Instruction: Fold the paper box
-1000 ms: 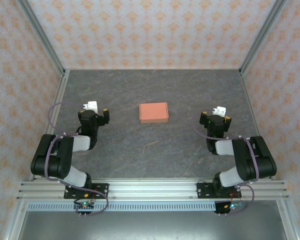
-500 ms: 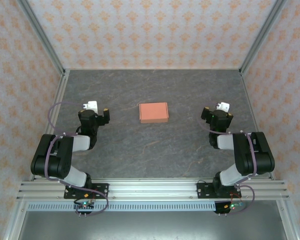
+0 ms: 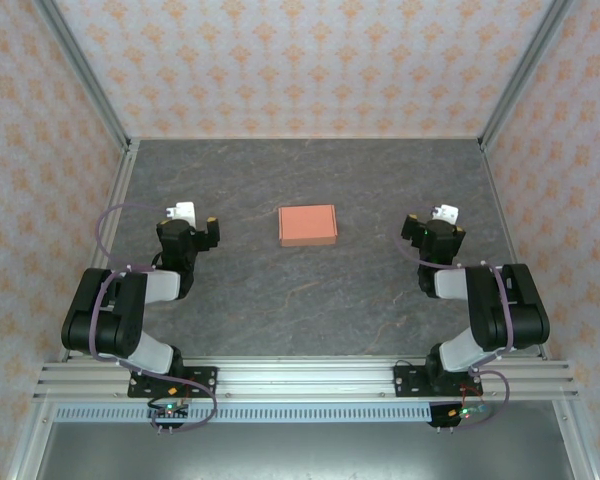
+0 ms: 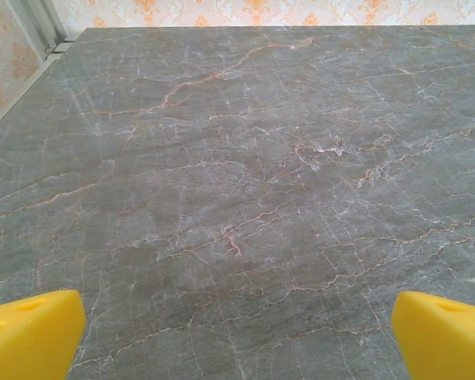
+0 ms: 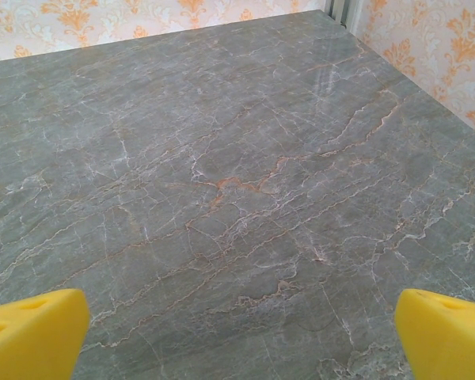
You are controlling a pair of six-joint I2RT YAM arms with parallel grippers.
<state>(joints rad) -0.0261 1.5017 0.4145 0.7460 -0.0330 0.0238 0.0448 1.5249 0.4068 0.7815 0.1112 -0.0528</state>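
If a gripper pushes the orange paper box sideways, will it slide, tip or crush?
The paper box looks low and lies flat, so it would probably slide on the smooth table, not tip. It seems thin cardboard: likely light, and may dent under a hard squeeze.

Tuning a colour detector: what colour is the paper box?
The paper box is plain salmon-orange, clearest in the top external view.

Black left arm (image 3: pixel 115 315), black right arm (image 3: pixel 500 315), pale grey links (image 3: pixel 162 287), purple cables (image 3: pixel 102 228), yellow fingers (image 4: pixel 28 332).

Grey veined stone tabletop (image 3: pixel 310 300); orange-patterned wallpaper walls (image 3: pixel 310 60); aluminium corner posts (image 3: pixel 85 75).
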